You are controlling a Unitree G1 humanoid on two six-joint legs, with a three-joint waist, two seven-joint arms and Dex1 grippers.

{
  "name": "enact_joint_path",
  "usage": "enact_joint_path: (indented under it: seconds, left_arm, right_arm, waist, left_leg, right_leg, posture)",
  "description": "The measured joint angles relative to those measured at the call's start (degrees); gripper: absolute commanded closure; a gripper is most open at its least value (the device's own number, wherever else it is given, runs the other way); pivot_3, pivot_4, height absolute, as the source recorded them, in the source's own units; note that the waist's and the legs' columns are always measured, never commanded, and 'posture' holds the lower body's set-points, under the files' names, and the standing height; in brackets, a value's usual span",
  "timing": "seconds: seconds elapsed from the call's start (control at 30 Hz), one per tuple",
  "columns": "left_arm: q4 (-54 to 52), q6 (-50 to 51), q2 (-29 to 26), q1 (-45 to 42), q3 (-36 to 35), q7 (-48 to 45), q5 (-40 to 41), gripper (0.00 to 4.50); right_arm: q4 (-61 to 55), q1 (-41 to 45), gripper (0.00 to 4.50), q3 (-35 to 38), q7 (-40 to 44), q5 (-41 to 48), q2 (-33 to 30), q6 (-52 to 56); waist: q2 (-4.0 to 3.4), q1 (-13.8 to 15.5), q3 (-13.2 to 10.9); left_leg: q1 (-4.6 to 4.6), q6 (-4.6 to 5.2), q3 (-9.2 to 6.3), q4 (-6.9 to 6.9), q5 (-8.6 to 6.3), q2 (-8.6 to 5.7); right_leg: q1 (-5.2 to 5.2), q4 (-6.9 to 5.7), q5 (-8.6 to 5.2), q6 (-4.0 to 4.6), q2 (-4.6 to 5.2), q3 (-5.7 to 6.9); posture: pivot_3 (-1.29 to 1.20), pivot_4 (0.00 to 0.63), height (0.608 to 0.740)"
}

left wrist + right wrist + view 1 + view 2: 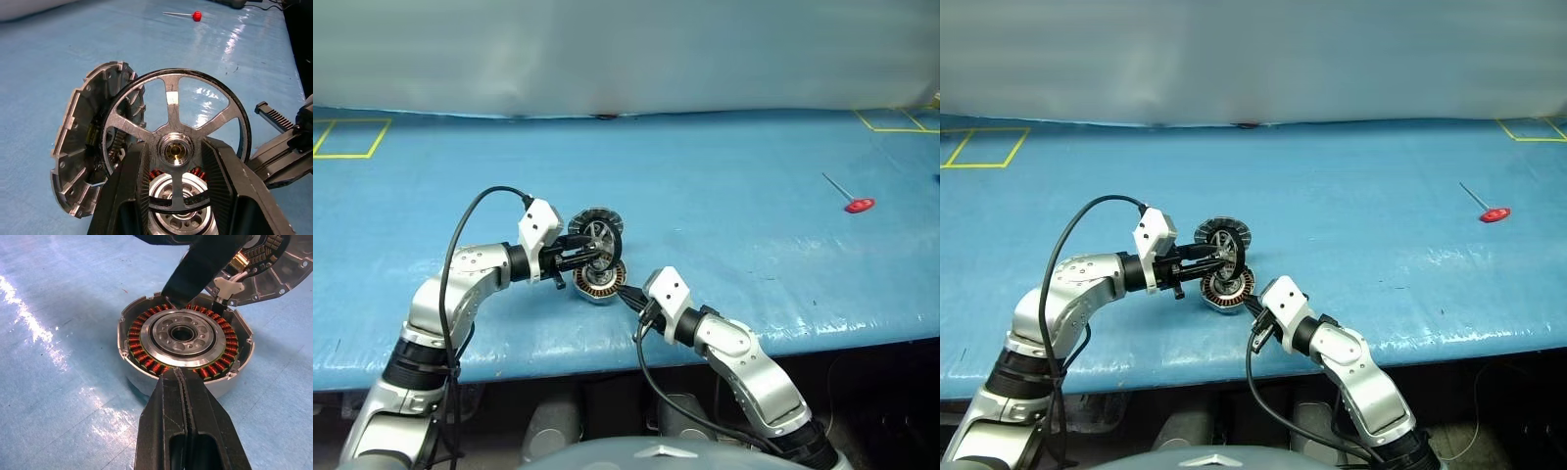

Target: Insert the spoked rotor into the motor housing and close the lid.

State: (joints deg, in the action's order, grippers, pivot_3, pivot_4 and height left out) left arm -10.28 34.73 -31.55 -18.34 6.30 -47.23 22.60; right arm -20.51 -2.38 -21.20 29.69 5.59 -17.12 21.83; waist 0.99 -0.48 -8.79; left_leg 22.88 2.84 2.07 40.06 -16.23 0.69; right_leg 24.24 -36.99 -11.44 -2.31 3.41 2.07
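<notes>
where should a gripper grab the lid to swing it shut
Grip the lid by its free upper rim, coming from above. It stands open, tilted up behind the motor housing, ribbed inside facing the left gripper, which holds the spoked rotor. The rim's thin edge likely suits two fingers.

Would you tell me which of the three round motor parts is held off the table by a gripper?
The spoked rotor, black-rimmed with silver spokes, gripped by the left gripper. The copper-wound motor housing rests on the table with its lid open.
</notes>
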Motion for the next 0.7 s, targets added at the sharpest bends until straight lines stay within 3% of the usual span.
enact_joint_path:
  seconds: [0.47, 0.7]
  left_arm:
    - [5.6, -3.7, 1.1, -3.6, -0.1, -0.3, -1.8, 3.11]
    - [0.0, -4.0, 0.9, -0.9, -1.4, -4.5, 2.7, 3.11]
  right_arm:
    - [0.0, 0.0, 4.5, -0.3, 0.1, 0.0, 0.1, 0.0]
    - [-0.2, -0.3, 4.5, -0.4, 0.1, 0.1, -0.1, 0.1]
  waist:
    - [0.0, 0.0, 0.0]
    - [0.0, 0.0, 0.0]
  left_leg:
    - [0.0, 0.01, 0.0, -0.02, 0.0, 0.0]
    - [0.02, 0.01, 0.0, -0.05, 0.0, 0.01]
  right_leg:
    - [0.0, 0.01, 0.04, 0.05, 0.01, 0.0]
    - [0.02, 0.04, 0.07, 0.12, 0.05, 0.0]
  posture:
    - [0.0, 0.15, 0.74]
    - [0.0, 0.15, 0.74]
